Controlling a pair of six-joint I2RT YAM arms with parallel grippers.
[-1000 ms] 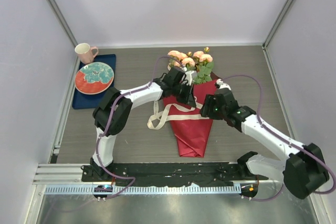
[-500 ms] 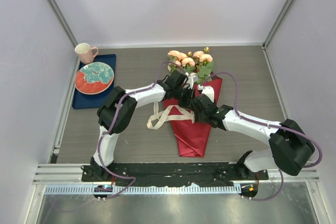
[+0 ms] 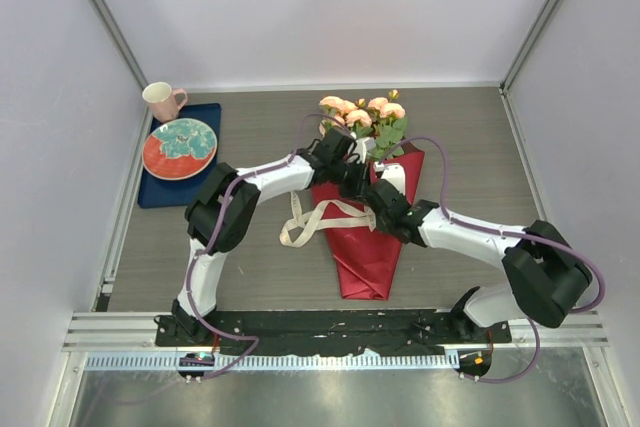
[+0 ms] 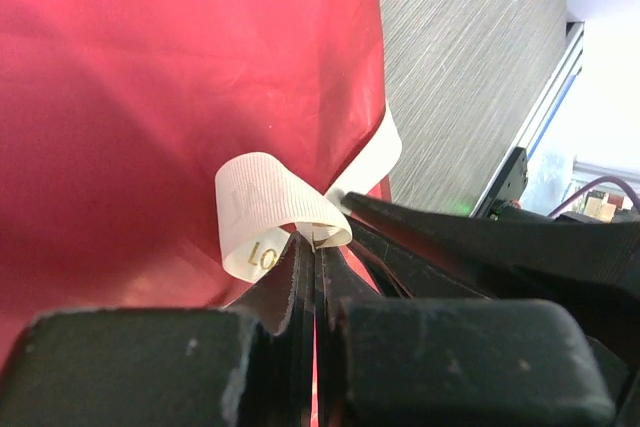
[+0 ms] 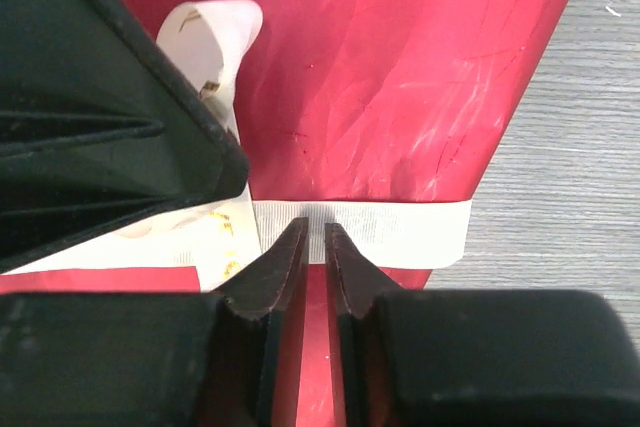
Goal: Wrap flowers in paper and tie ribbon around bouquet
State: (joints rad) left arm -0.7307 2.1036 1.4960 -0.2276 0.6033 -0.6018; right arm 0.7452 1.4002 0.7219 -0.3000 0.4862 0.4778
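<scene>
The bouquet lies mid-table: pale pink-peach flowers (image 3: 362,112) at the far end, a red paper (image 3: 365,252) cone tapering toward me. The cream ribbon (image 3: 305,219) crosses the cone and loops off its left side. My left gripper (image 3: 351,178) is over the cone's upper part, shut on a curled ribbon (image 4: 262,209) loop against the paper (image 4: 150,97). My right gripper (image 3: 377,203) is just beside it; its jaws stand a narrow slit apart, tips (image 5: 313,234) on the flat ribbon (image 5: 400,231) band across the paper (image 5: 400,77).
A pink mug (image 3: 160,99) and a red plate with a teal pattern (image 3: 180,147) sit on a dark blue tray (image 3: 150,192) at the far left. White walls close three sides; a metal rail (image 3: 270,359) runs along the near edge.
My right arm lowered its gripper over the cone, and its jaws narrowed from wide to nearly together. The left gripper stayed on the ribbon.
</scene>
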